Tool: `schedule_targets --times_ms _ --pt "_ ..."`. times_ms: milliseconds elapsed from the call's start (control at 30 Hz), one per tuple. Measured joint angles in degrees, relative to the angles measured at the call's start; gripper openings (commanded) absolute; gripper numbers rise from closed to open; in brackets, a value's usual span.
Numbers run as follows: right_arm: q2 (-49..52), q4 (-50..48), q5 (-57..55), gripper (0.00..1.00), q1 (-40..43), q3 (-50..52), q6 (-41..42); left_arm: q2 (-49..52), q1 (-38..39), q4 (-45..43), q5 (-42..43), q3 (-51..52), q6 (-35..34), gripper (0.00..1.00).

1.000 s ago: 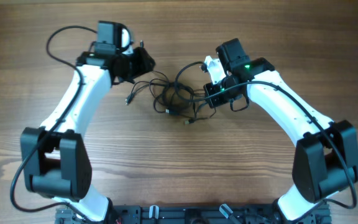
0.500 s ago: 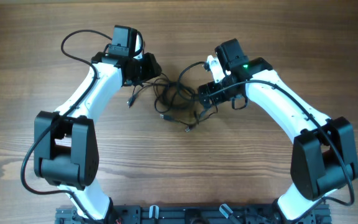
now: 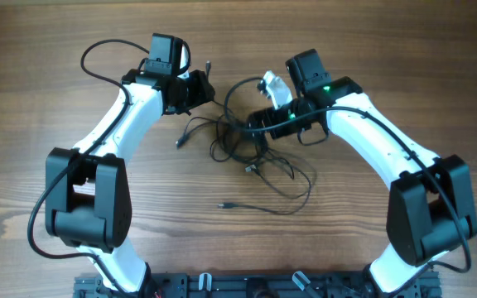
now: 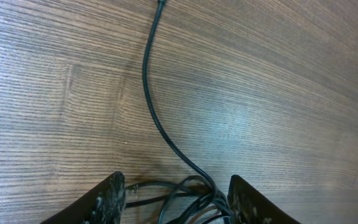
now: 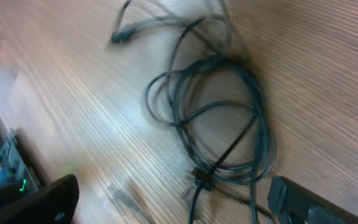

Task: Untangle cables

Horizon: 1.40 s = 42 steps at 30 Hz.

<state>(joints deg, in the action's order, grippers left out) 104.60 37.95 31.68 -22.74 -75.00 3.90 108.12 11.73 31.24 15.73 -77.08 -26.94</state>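
The cables [image 3: 238, 142] are thin black wires looped in a bunch on the wooden table between my two arms. One strand trails toward the front and ends in a small plug [image 3: 222, 204]. My left gripper [image 3: 204, 89] stands at the bunch's back left. In the left wrist view its jaws [image 4: 179, 198] are apart, with several wires [image 4: 194, 190] lying between them and one strand [image 4: 160, 127] running on ahead. My right gripper [image 3: 257, 122] hovers over the bunch's right side. It [image 5: 173, 208] is wide open, holding nothing, with the loops [image 5: 265, 130] just ahead of its fingers.
A wide loop of wire [image 3: 305, 178] lies spread on the table in front of the right arm. Another plug end [image 3: 179, 142] lies left of the bunch. Thicker black arm cables [image 3: 98, 51] arc behind the left arm. Bare wooden tabletop [image 3: 40, 99] surrounds it all.
My right gripper has opened and let go of the wires; a long strand has dropped and spread toward the table's front right. The left arm moved down a little, then held; its jaws widened slightly.
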Motion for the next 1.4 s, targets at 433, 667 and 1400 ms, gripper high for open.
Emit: schedule_targets --times_ms 433,667,1400 --pt "0.15 -3.39 -17.44 1.0 3.69 -0.04 22.1 0.0 2.03 2.12 1.51 0.0 -1.36 0.55" --pt "0.15 1.99 -18.71 1.0 14.86 -0.04 23.76 1.92 13.03 3.72 -4.31 0.0 -8.41 0.5" --pt "-0.07 7.74 -11.19 0.97 15.3 -0.04 7.56 4.57 14.73 -1.68 -15.89 -0.79 -9.94 0.04"
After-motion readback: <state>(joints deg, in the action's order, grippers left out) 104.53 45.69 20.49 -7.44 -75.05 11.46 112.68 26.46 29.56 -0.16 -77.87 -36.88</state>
